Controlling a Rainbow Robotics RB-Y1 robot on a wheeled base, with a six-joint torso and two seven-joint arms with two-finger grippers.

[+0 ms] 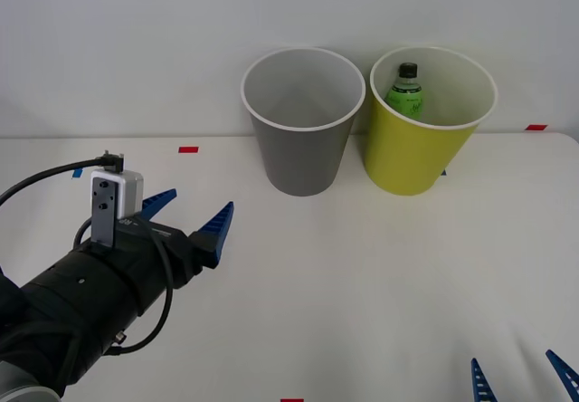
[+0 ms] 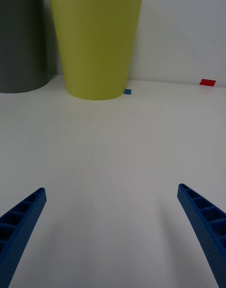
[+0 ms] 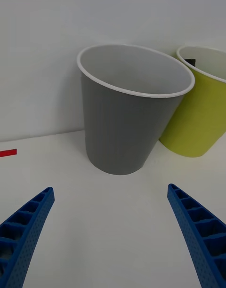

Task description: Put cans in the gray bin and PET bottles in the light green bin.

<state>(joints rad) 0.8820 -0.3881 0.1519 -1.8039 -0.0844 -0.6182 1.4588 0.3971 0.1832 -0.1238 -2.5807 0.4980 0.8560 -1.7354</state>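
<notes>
The gray bin (image 1: 301, 139) stands at the back of the white table, with the light green bin (image 1: 421, 144) just to its right. Inside the light green bin a PET bottle (image 1: 406, 91) with a green label and black cap stands upright. No can is in sight. My left gripper (image 1: 185, 215) hovers open and empty over the table, to the front left of the gray bin (image 3: 125, 123), pointing toward it. At the front right edge my right gripper (image 1: 520, 377) is open and empty, low over the table, facing the light green bin (image 2: 96, 43).
Small red tape marks (image 1: 188, 149) and a blue one (image 2: 127, 92) lie on the white table (image 1: 362, 275). A plain white wall rises right behind the bins. A black cable (image 1: 54, 177) loops off the left wrist.
</notes>
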